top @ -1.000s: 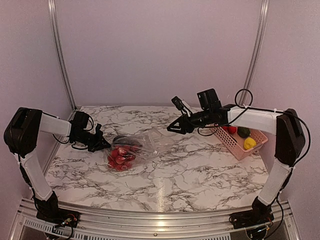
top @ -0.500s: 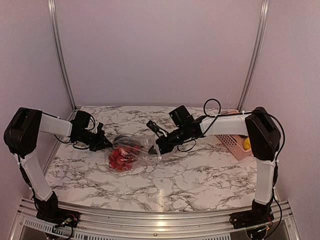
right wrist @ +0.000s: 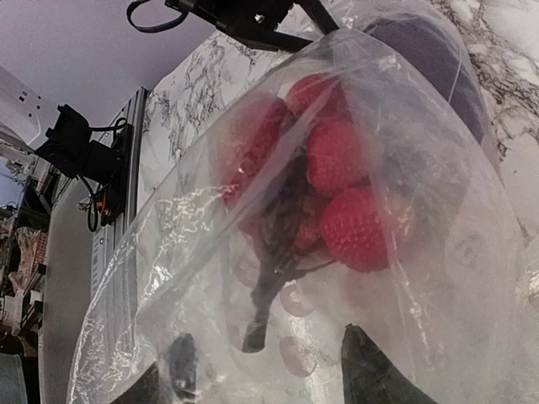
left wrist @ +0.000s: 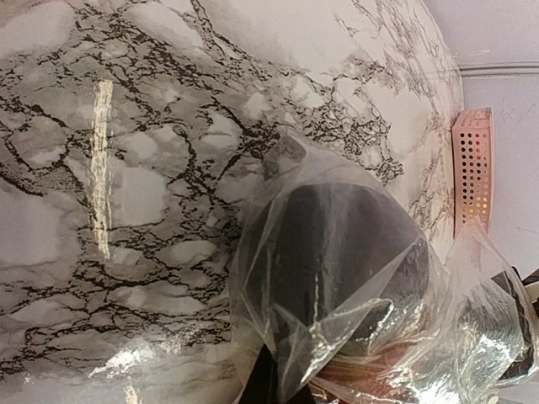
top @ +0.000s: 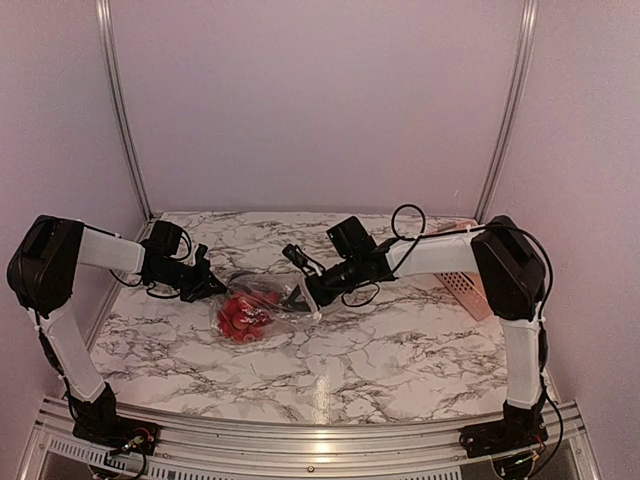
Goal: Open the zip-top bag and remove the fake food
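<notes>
The zip-top bag [top: 283,298] lies crumpled at the table's middle left. Inside it are red strawberries [top: 240,314] and a dark rounded piece [top: 250,279] of fake food. My left gripper [top: 208,288] is shut on the bag's left edge; in the left wrist view its fingertips [left wrist: 268,380] pinch the plastic [left wrist: 278,194] in front of the dark piece [left wrist: 337,252]. My right gripper [top: 303,292] is open at the bag's right end. In the right wrist view [right wrist: 274,374] both fingers show through the film [right wrist: 143,278] and the strawberries [right wrist: 345,185] lie just ahead.
The pink basket [top: 462,288] stands at the right, mostly hidden behind my right arm; its perforated wall shows in the left wrist view [left wrist: 472,168]. Bare marble table [top: 400,350] lies in front and to the right.
My right arm has swung left from the basket to the bag's right end. The left gripper has stayed on the bag's left edge.
</notes>
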